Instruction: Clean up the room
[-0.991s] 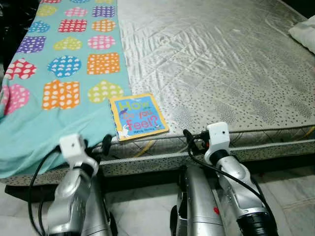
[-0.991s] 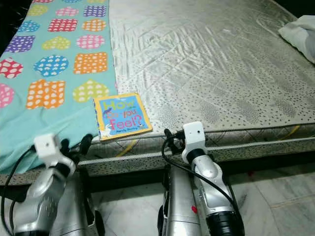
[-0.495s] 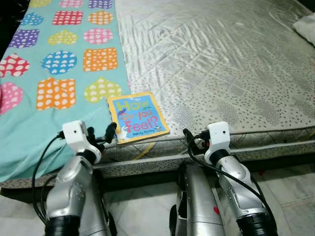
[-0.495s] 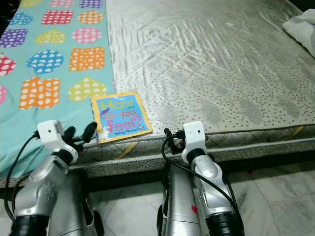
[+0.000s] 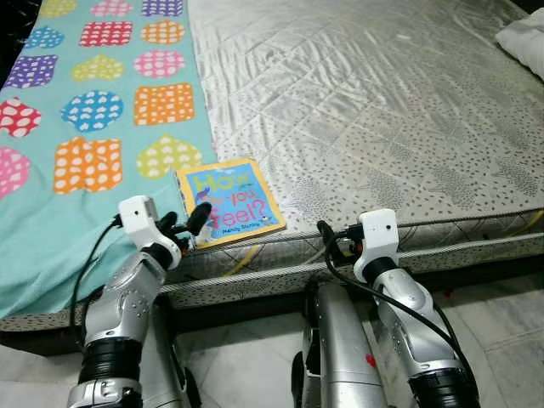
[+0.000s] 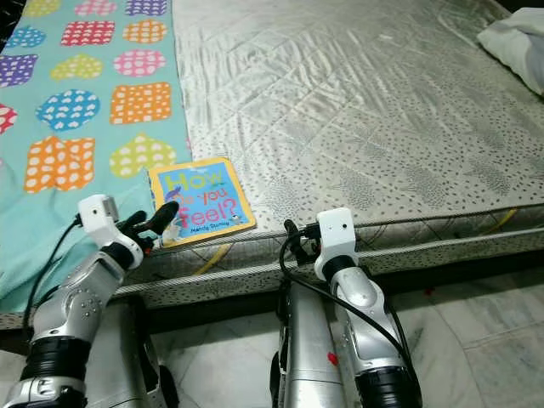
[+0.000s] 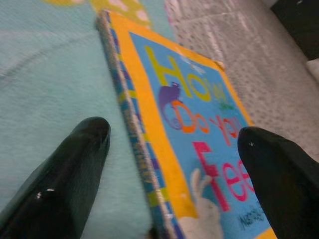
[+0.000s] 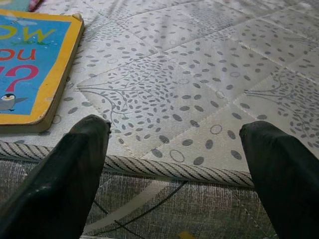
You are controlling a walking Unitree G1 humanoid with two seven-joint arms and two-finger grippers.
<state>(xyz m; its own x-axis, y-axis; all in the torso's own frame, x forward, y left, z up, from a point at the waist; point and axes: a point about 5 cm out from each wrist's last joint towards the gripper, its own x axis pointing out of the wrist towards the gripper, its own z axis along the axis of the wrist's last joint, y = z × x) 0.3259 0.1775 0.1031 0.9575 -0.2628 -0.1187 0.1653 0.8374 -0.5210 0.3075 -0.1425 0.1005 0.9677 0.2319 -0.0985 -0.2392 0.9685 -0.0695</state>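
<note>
A big mattress [image 5: 382,127] fills most of the head views. It has a shiny grey quilted cover with little leaf dots. Along its left side lies a teal blanket [image 5: 51,221] with bright dotted hearts and squares. At the far right corner of the mattress is a bit of white pillow [image 5: 523,38]. Below the mattress is a pale tiled floor [image 5: 501,340].

A children's board book [image 5: 229,202] lies flat at the near edge of the mattress. It rests half on the teal blanket and half on the grey cover. It has a yellow border and a blue front with the words "How Do You Feel?".

The left gripper [image 5: 189,226] is right at the book's near left corner. In the left wrist view its two black fingers [image 7: 65,174] are wide apart. One finger is over the blanket and the other is over the book's front, so the book's left edge sits between them. They do not look closed on the book yet.

The right gripper [image 8: 174,174] waits at the mattress's near edge, to the right of the book. Its fingers are spread apart too and hold nothing.

The step in hand looks like picking up the book. Next, the left gripper likely needs to slide a bit further on and pinch the book's edge. The book is thin and flat, so one finger may need to get under it.
</note>
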